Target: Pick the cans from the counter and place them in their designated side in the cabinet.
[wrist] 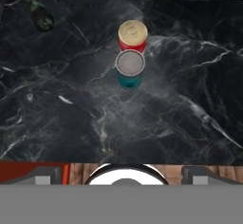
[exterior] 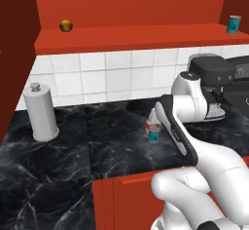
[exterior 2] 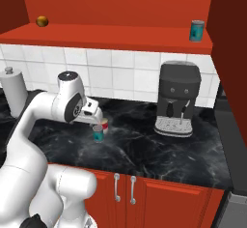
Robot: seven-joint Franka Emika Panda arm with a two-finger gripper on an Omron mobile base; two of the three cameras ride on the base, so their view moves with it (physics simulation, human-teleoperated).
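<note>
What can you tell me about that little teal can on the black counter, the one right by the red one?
The teal can is a short cylinder with a teal body and a flat, dull silvery top ringed by a thin rim. It stands upright on the black marble counter, close beside the red can, which has a cream top; the hand view shows them very near or touching, I cannot tell which. From the base views it sits just below the robot's hand, and nothing is gripping it. It looks like painted metal, undented.
</note>
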